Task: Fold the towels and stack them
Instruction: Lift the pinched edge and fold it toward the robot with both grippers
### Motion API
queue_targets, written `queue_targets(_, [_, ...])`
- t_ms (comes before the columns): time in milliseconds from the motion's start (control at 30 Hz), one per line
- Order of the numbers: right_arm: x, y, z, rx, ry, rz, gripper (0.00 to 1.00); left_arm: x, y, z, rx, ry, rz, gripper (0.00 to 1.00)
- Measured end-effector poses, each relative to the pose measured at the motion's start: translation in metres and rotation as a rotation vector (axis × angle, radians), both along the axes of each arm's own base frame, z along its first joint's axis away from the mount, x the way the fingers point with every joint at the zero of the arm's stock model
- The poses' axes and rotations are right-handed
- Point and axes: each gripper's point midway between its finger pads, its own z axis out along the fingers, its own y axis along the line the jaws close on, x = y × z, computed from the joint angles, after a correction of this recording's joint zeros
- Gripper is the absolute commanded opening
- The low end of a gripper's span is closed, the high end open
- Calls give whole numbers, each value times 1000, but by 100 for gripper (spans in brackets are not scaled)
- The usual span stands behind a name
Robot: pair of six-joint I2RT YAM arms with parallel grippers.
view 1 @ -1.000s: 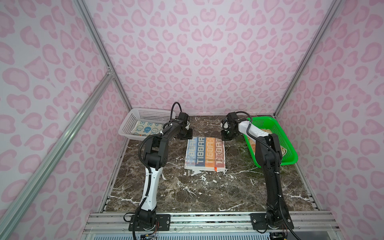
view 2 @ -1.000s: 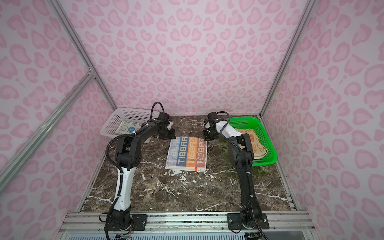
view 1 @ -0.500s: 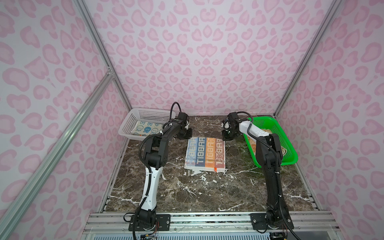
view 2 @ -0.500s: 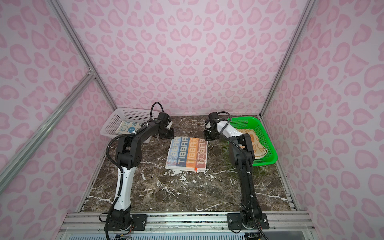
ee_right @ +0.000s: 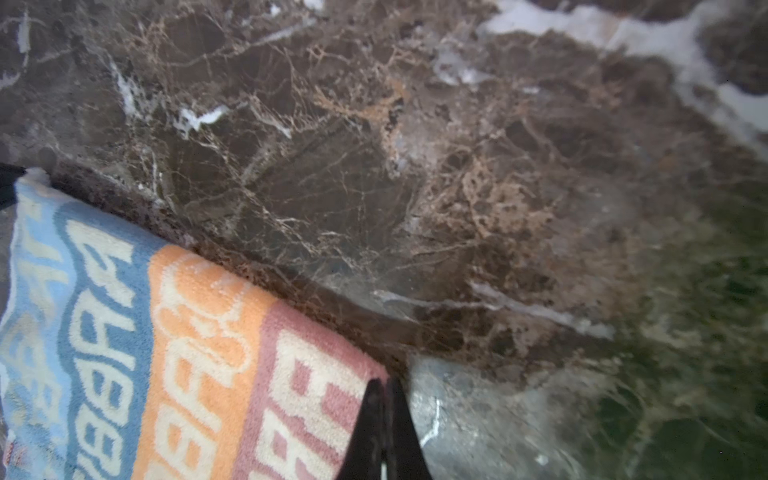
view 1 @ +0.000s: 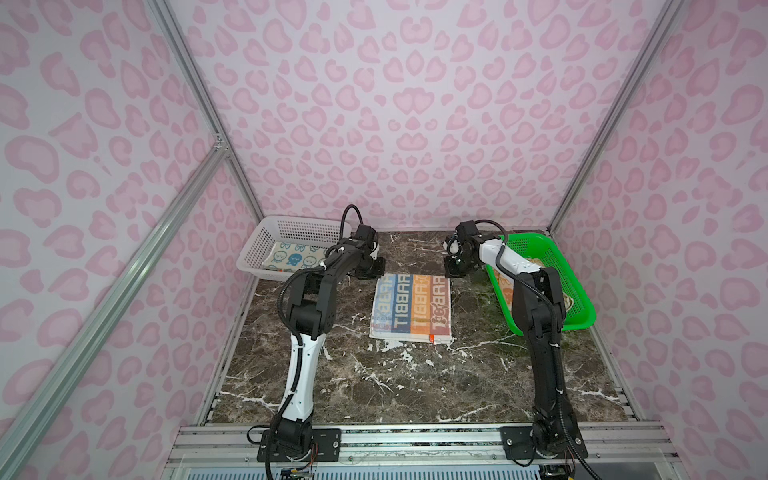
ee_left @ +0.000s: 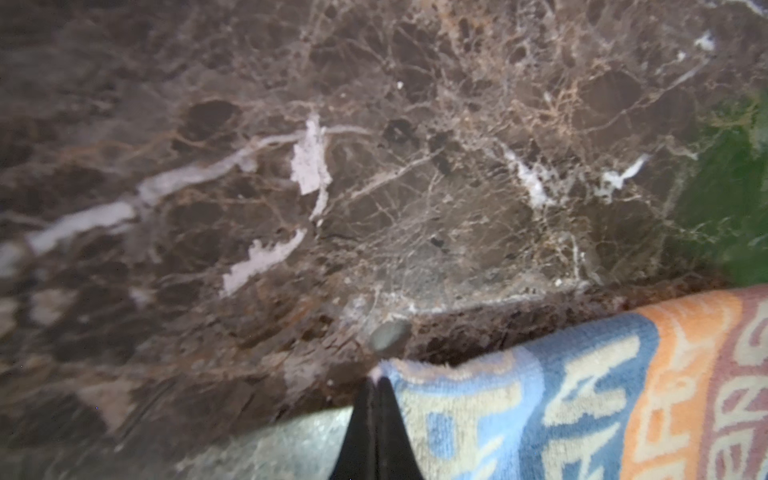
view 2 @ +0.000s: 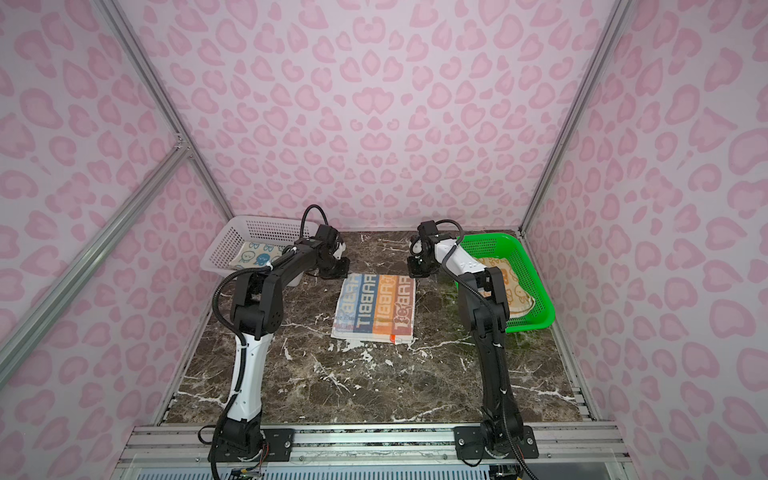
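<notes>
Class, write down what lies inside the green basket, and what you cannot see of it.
Inside the green basket lies a cream towel with orange prints. The right arm covers part of it; anything underneath is hidden.

You're holding both arms stretched toward 12 o'clock, elbows raised, wrists tipping down. The left gripper (view 1: 374, 274) is sitting at about 11 o'clock from the workspace centre, the right gripper (view 1: 452, 273) at about 1 o'clock. Both sets of jaws are pressing fully together, each pinching a far corner of the striped towel (view 1: 411, 305).
</notes>
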Motion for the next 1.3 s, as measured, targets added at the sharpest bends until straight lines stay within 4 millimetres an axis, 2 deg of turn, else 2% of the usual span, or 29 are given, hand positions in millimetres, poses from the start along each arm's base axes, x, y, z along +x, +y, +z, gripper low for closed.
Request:
queue_targets(133, [-1,3,13,13,-16,5,0,1,8,18,-6,-29,32,3])
queue_targets(367, [-11,13,34,19,-33,24,0,-3,13,80,-30,-156,51,3])
queue_targets(433, [-17,17,44,22,-43,27,0,-8,14,82,-35,-168,59,3])
queue_targets(567, [-33,23,55,23,-47,42,0,-33,22,75,-32,-133,82,3])
queue_targets(767, [-70,28,62,20,-31,50,0,-66,29,89,-53,-166,123,3])
queue_targets(900, [-100,29,60,11,-14,50,0,-89,31,83,-49,-151,153,3])
queue_targets(1033, [-135,30,49,7,11,59,0,-125,38,62,-39,-97,189,3])
queue_targets(1100, [-153,31,38,0,37,63,0,-144,39,51,-34,-68,200,3])
queue_targets(1300, [-188,24,-5,-28,113,44,0,-177,34,22,-14,-10,205,3])
